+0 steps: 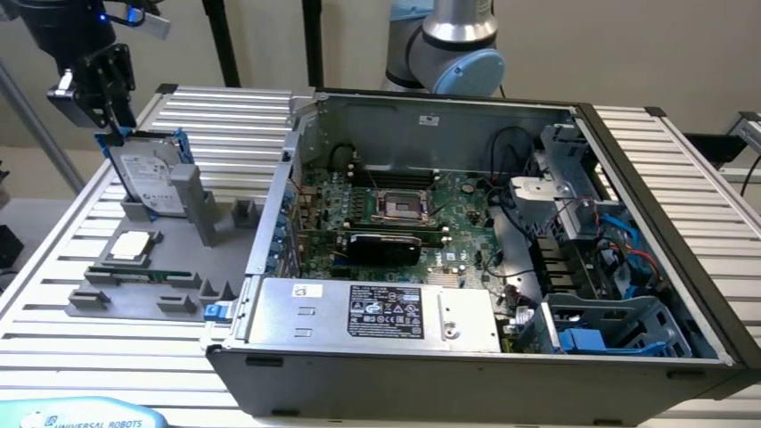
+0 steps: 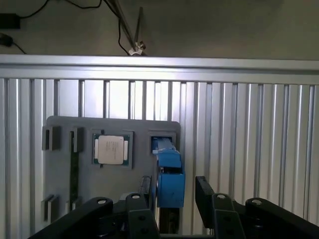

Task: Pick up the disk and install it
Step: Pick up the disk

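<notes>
So the disk (image 1: 152,181) is standing up on its edge in a slot of the grey tray (image 1: 143,299), over on the exterior view's left, label facing out and the blue carrier wrapped round it. It's outside the PC case (image 1: 393,379), so not installed yet.

The gripper (image 1: 116,134) is right at the top end of the disk, at the corner farthest from the case. From the wrist view you're looking down the thin edge of the disk (image 2: 169,174), with the gripper (image 2: 172,188) straddling it, one black finger on each side. The fingers (image 2: 203,193) aren't clamped: there's a visible gap between the blue edge and the finger on one side, and the other one sits just beside it. So the jaws are apart and round the disk, not squeezing it.

Also on the tray (image 2: 124,127): a CPU (image 1: 131,245) lying flat in its own pocket just beside the disk's slot, easy to spot on the wrist cam too (image 2: 110,149). Next to that there's a green RAM stick (image 1: 149,275) on its edge.

The tray sits on a slatted metal table (image 1: 214,107), touching the side of the case. The case is open on top, with the motherboard (image 1: 393,209) showing, a PSU (image 1: 380,312) along the near wall and a drive cage (image 1: 618,325) in the near corner at the exterior view's right. The arm's base (image 1: 446,45) is behind the case.
</notes>
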Available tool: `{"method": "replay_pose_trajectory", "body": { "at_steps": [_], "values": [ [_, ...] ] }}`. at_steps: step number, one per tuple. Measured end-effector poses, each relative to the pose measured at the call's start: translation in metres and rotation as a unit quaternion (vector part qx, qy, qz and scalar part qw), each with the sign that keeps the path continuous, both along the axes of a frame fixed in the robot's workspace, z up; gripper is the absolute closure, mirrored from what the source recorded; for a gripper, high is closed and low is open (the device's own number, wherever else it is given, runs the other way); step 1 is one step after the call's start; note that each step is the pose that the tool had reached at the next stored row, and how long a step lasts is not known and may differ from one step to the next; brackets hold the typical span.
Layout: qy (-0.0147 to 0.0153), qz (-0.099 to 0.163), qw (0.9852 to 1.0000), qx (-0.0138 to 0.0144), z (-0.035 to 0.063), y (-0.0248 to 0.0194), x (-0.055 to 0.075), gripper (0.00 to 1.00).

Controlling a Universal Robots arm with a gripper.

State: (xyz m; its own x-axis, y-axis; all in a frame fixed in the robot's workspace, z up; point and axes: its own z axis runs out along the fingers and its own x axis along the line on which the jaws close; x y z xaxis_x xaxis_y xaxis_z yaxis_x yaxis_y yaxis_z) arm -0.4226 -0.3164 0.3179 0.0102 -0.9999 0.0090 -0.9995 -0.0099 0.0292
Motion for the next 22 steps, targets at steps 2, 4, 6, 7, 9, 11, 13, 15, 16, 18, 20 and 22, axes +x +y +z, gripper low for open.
{"method": "replay_pose_trajectory", "body": {
  "at_steps": [2,4,6,7,9,11,13,15,16,18,20,22],
  "values": [
    [-0.0031,0.001,1.0,0.0,-0.0027,0.0,-0.001,0.52],
    [-0.0064,0.001,1.0,0.0,-0.005,0.0,-0.002,0.52],
    [-0.01,0.001,0.9999,0.0,-0.0075,0.0,-0.003,0.52],
    [-0.0115,0.001,0.9999,0.0,-0.0092,0.0,-0.004,0.52],
    [-0.0131,0.002,0.9999,0.0,-0.0128,0.0,-0.005,0.52],
    [-0.0147,0.002,0.9999,0.0,-0.0164,0.0,-0.006,0.52],
    [-0.0159,0.002,0.9999,0.0,-0.02,-0.0001,-0.006,0.52],
    [-0.016,0.002,0.9999,0.0,-0.0233,0.0,-0.006,0.52],
    [-0.016,0.002,0.9999,0.0,-0.0244,0.0,-0.006,0.52],
    [-0.0157,0.001,0.9999,0.0,-0.0255,0.0,-0.006,0.52],
    [-0.0151,0.0,0.9999,0.0,-0.0262,0.0,-0.006,0.52],
    [-0.015,-0.001,0.9999,-0.0001,-0.0267,0.0,-0.006,0.52]
  ]
}}
